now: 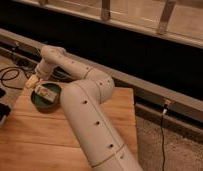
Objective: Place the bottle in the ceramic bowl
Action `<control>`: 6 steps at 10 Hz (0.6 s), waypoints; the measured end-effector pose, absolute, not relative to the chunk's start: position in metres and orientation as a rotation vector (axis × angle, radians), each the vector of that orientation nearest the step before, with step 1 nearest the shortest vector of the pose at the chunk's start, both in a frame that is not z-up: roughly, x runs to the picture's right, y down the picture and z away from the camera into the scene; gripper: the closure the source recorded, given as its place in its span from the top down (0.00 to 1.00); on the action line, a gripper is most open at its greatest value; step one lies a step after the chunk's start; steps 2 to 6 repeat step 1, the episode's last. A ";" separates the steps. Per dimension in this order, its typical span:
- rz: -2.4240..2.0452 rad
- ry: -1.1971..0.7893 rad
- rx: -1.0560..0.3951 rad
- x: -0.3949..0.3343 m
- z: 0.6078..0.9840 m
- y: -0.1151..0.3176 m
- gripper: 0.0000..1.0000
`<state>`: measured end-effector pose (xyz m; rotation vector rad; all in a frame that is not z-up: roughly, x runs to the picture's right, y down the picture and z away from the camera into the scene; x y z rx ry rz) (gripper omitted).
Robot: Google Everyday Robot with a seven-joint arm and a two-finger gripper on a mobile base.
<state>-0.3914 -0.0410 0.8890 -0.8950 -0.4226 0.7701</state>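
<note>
claw [33, 81] above far-left rim of bowl, grip state can't tell | slim pale white-capped bottle [43, 92] lying inside round green ceramic bowl [51, 103] | bowl on wooden desk [35, 140]

One bottle [43, 91], one ceramic bowl [45, 103], one gripper [32, 81] at the table's [40, 145] far left corner

We see the ceramic bowl [45, 96], round and dark green, near the far left corner of the bench [40, 140]. The pale bottle [43, 91] lies tilted inside it. Our hand [32, 81] hovers just beside the bowl's far-left rim.
</note>
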 end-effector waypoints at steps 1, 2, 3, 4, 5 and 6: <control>0.770 -0.423 -0.895 -0.391 0.889 -0.041 0.80; 0.770 -0.423 -0.895 -0.391 0.889 -0.041 0.80; 0.770 -0.423 -0.895 -0.391 0.889 -0.041 0.80; 0.770 -0.423 -0.895 -0.391 0.889 -0.041 0.80; 0.770 -0.423 -0.895 -0.391 0.889 -0.041 0.80; 0.770 -0.423 -0.895 -0.391 0.889 -0.041 0.80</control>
